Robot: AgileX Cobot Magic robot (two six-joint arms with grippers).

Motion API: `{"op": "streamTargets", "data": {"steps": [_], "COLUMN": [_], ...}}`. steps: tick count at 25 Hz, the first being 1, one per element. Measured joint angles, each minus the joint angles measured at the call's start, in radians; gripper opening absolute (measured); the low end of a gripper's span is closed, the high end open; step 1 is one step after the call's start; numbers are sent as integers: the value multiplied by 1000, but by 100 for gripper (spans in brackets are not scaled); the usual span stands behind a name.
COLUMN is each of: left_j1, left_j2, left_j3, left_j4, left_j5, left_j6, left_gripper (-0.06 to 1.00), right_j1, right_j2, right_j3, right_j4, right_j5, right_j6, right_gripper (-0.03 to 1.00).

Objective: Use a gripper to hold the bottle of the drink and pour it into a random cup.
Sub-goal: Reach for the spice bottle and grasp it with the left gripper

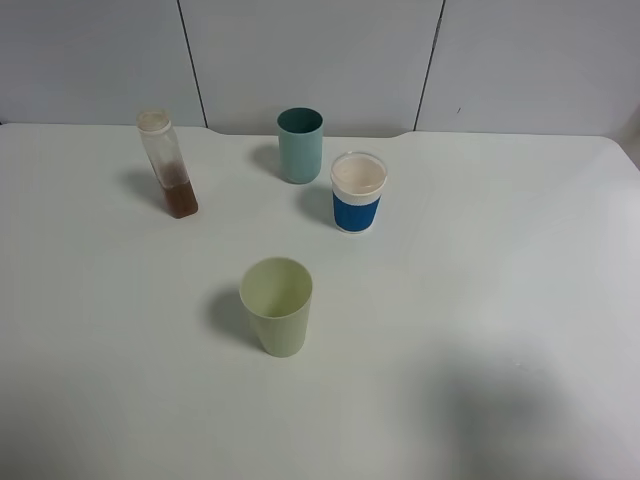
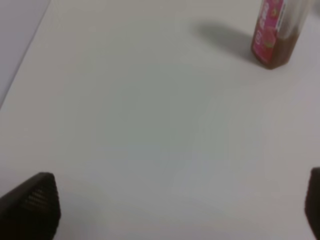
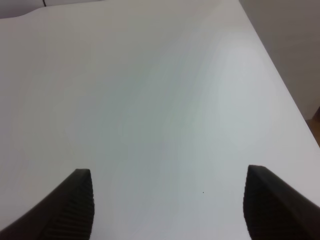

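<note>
**Bottle stands untouched at the far left; only the left gripper spread wide**

The bottle of the drink (image 1: 168, 170) stands on its base at the far left of the white table (image 1: 500, 300). Brown liquid fills only its lowest part. The left wrist view shows its pink-and-white label (image 2: 272, 27). The pale yellow-green cup (image 1: 277, 305) stands alone nearer, right of the bottle and well apart from it, mouth up. Farther back, near the middle, a teal tumbler (image 1: 300, 145) stands just beside a white cup with a blue band (image 1: 358, 192), which is a little nearer and to its right.

The left gripper (image 2: 180, 192) hangs over bare table with its dark fingers (image 2: 35, 205) wide apart, well short of the bottle. The right gripper (image 3: 170, 180) is part open, holding nothing, over the table's right side.
</note>
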Motion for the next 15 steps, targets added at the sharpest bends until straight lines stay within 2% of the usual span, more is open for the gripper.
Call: {"op": "streamTargets", "data": {"steps": [15], "left_j1": [0], "left_j2": [0], "left_j3": [0], "left_j4": [2], "left_j5": [0], "left_j6": [0], "left_gripper": [100], "right_j1": [0], "right_j2": [0], "right_j3": [0], "right_j4": [0], "right_j5": [0], "right_j6": [0], "right_gripper": [63]}}
